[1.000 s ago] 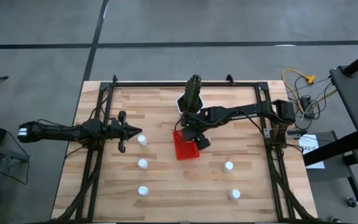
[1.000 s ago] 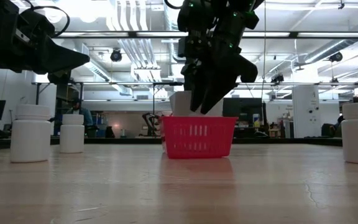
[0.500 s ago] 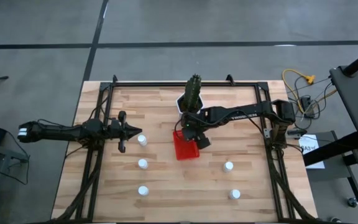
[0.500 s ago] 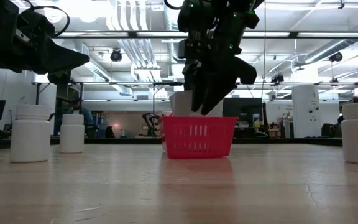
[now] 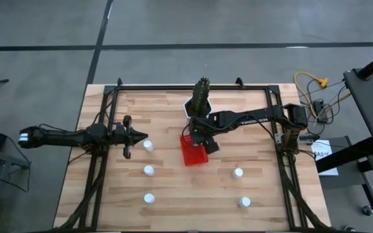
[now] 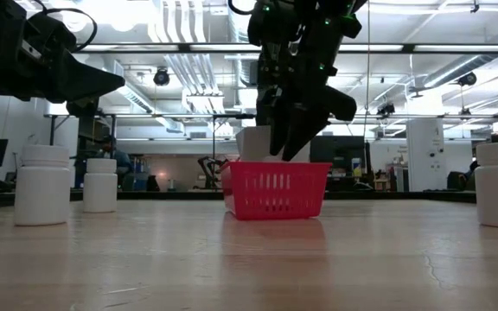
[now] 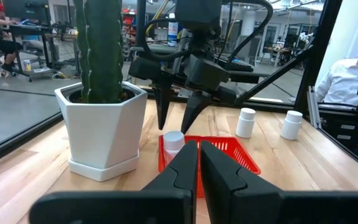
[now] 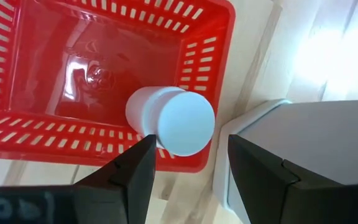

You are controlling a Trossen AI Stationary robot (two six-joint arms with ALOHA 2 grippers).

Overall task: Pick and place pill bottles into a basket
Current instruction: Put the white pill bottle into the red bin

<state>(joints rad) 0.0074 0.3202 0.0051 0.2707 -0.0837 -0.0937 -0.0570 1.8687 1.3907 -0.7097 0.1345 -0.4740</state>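
Clearance between my right pincer (image 8: 185, 165) and the pill bottle (image 8: 170, 120) under it is what I watch. That pincer hangs over the rear corner of the red basket (image 5: 193, 154), its fingers about half open and gripping nothing. In the right wrist view the bottle stands upright inside the basket, cap up, close against the mesh wall nearest the white hexagonal cactus pot (image 7: 102, 132), directly below the gap between the fingers. Its long axis is vertical, so I judge a straight lift would leave it standing, with little room to swing sideways given the pot just beside the basket. Five more pill bottles are out on the wooden tabletop (image 5: 167, 110): three in a rough line on the left half (image 5: 148, 145) (image 5: 148, 170) (image 5: 149, 198) and two on the right half (image 5: 237, 172) (image 5: 244, 201). My left pincer (image 5: 136, 135) waits just beside the topmost bottle of the left line; its fingers look pressed together with nothing between them in its own wrist view. That arm is plainly nearer the left three; the right arm is nearer the pair below and to the right of the basket. All stand upright, so each calls for a side-on or top-down grasp across the round body.
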